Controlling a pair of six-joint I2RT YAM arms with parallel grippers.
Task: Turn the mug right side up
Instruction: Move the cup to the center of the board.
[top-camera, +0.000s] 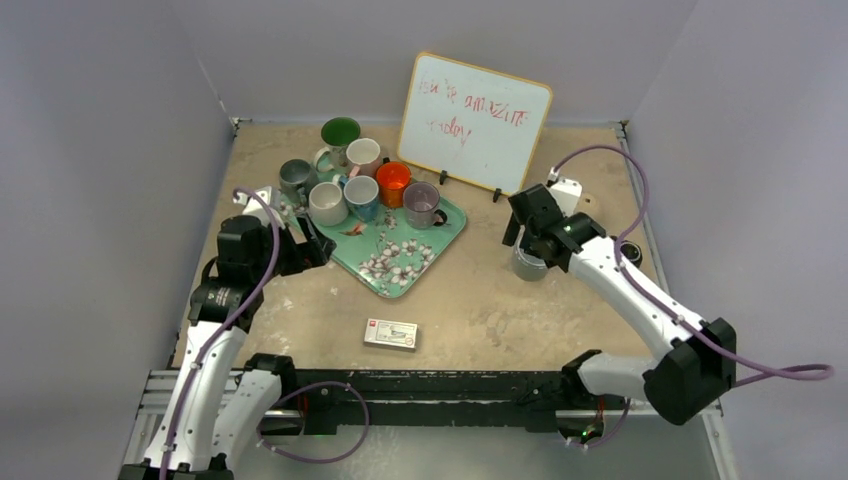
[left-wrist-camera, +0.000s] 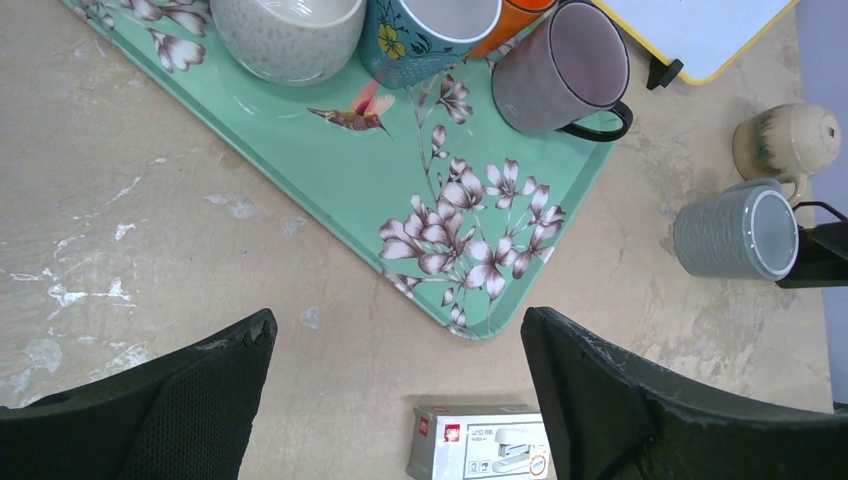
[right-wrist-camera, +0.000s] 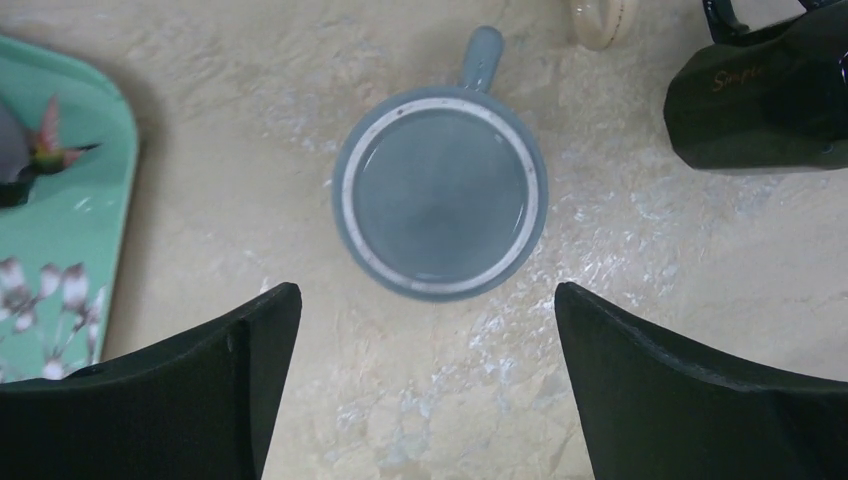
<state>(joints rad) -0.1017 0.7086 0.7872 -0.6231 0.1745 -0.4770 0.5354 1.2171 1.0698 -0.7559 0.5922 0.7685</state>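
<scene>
Seen from above, the grey mug (top-camera: 529, 262) stands on the table (top-camera: 480, 310) near its right edge, beneath the right gripper (top-camera: 527, 238). From the left wrist, the left gripper (left-wrist-camera: 398, 320) gapes empty over the tray's (left-wrist-camera: 350, 190) near corner. From the right wrist, the right claw is spread wide and empty, with the mug bottom-up below it.

a robotics lab cell: plain grey walls (top-camera: 100, 150) box in a scuffed table (top-camera: 480, 310); left arm (top-camera: 205, 360) and right arm (top-camera: 640, 295) bolted to 1 rail (top-camera: 440, 385); whiteboard (top-camera: 475, 122) propped behind.
</scene>
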